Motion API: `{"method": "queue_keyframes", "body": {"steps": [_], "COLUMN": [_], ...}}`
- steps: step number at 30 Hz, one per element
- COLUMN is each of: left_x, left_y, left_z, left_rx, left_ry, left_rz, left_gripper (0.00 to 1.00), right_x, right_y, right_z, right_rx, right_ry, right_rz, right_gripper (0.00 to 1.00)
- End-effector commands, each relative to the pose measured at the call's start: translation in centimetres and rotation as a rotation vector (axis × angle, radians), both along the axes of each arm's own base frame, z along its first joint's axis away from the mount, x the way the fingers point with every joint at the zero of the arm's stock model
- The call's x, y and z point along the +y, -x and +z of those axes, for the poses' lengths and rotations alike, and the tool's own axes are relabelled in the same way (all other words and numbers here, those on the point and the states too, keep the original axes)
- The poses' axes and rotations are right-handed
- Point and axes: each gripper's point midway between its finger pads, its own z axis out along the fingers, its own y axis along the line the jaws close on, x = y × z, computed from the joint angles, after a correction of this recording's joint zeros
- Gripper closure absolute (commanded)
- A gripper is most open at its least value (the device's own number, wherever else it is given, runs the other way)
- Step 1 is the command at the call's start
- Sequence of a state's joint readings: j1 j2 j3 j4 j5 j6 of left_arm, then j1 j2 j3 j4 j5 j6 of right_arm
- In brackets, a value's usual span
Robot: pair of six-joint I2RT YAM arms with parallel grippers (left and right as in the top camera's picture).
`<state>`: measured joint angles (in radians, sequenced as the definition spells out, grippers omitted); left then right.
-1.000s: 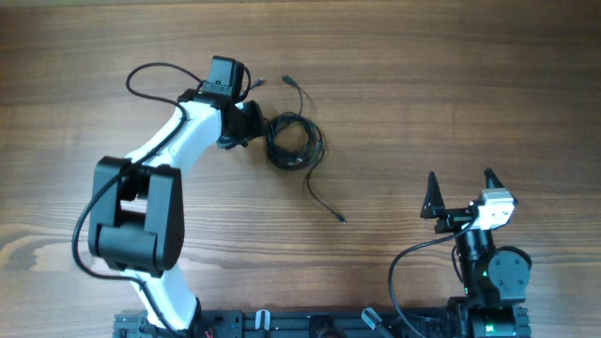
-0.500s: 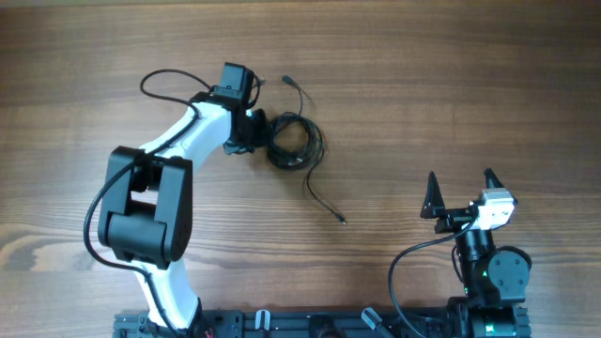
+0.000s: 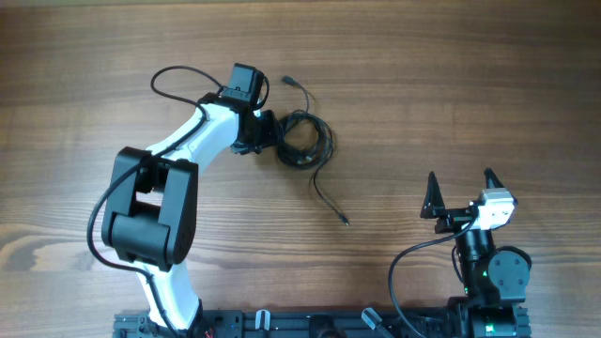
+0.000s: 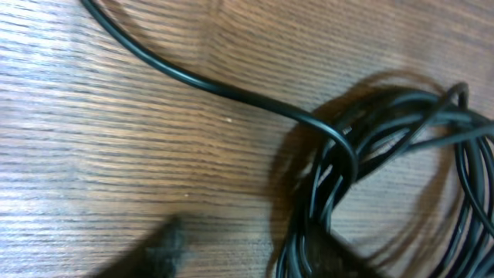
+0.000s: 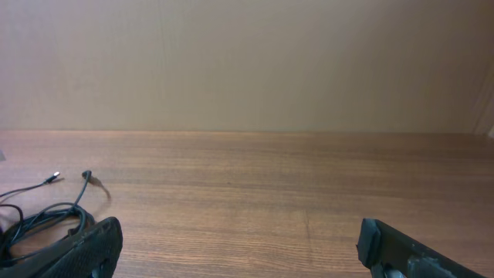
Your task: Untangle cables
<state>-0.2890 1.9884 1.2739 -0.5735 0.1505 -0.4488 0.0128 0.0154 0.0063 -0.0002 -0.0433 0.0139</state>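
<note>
The cables [image 3: 305, 143] lie as a loose black coil on the wooden table, with one tail [image 3: 329, 202] trailing to the lower right and plug ends [image 3: 289, 83] at the back. My left gripper [image 3: 274, 133] sits at the coil's left edge. In the left wrist view the cables [image 4: 401, 154] fill the right side. The left gripper [image 4: 251, 251] is open, bare wood shows between its blurred fingers [image 4: 166, 243], and several strands lie against the right one. My right gripper [image 3: 460, 192] stands open far from the coil; its view shows the cables [image 5: 46, 220] at the far left.
The left arm's own thicker black wire [image 3: 178, 80] loops over the table behind its wrist. The right arm's base [image 3: 488, 272] stands at the front right. Bare wood [image 5: 270, 177] stretches ahead of the right gripper [image 5: 239, 247].
My left arm has swung to the right into the coil, and the coil has shifted slightly right with it. The right arm has not moved.
</note>
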Motion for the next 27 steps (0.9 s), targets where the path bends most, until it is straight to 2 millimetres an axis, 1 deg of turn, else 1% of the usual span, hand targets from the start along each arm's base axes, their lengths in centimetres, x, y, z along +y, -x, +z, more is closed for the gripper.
{"method": "queue_keyframes", "body": {"steps": [1, 2, 8, 9, 12, 13, 15, 16, 17, 19, 27], "left_x": [1.1, 1.3, 2.1, 2.1, 2.3, 2.3, 2.2, 2.2, 2.2, 2.2, 2.2], "left_y": [-0.6, -0.7, -0.9, -1.0, -1.4, -1.6, -1.7, -1.7, -1.7, -1.6, -1.6], "left_z": [0.5, 0.5, 0.5, 0.5, 0.6, 0.6, 0.7, 0.7, 0.6, 0.6, 0.6], "left_rx": [-0.035, -0.039, -0.053, -0.057, -0.075, -0.080, -0.085, -0.085, -0.085, -0.083, -0.082], "left_ry": [-0.063, -0.074, -0.115, -0.119, -0.129, -0.128, -0.126, -0.126, -0.126, -0.126, -0.126], "left_rz": [0.014, 0.018, 0.031, 0.032, 0.038, 0.039, 0.039, 0.038, 0.039, 0.038, 0.038], "left_gripper": [0.39, 0.34, 0.23, 0.20, 0.02, 0.01, 0.01, 0.04, 0.10, 0.14, 0.14], "right_x": [-0.1, -0.1, -0.1, -0.1, -0.1, -0.1, -0.1, -0.1, -0.1, -0.1, -0.1], "right_y": [0.0, 0.0, 0.0, 0.0, 0.0, 0.0, 0.0, 0.0, 0.0, 0.0, 0.0], "right_z": [0.2, 0.2, 0.2, 0.2, 0.2, 0.2, 0.2, 0.2, 0.2, 0.2, 0.2], "right_rx": [-0.009, -0.009, -0.009, -0.009, -0.009, -0.009, -0.009, -0.009, -0.009, -0.009, -0.009], "right_ry": [-0.012, -0.012, -0.012, -0.012, -0.012, -0.012, -0.012, -0.013, -0.012, -0.012, -0.013], "right_rz": [-0.010, -0.010, -0.010, -0.010, -0.010, -0.010, -0.010, -0.010, -0.010, -0.010, -0.010], "right_gripper": [0.00, 0.00, 0.00, 0.00, 0.00, 0.00, 0.00, 0.00, 0.00, 0.00, 0.00]}}
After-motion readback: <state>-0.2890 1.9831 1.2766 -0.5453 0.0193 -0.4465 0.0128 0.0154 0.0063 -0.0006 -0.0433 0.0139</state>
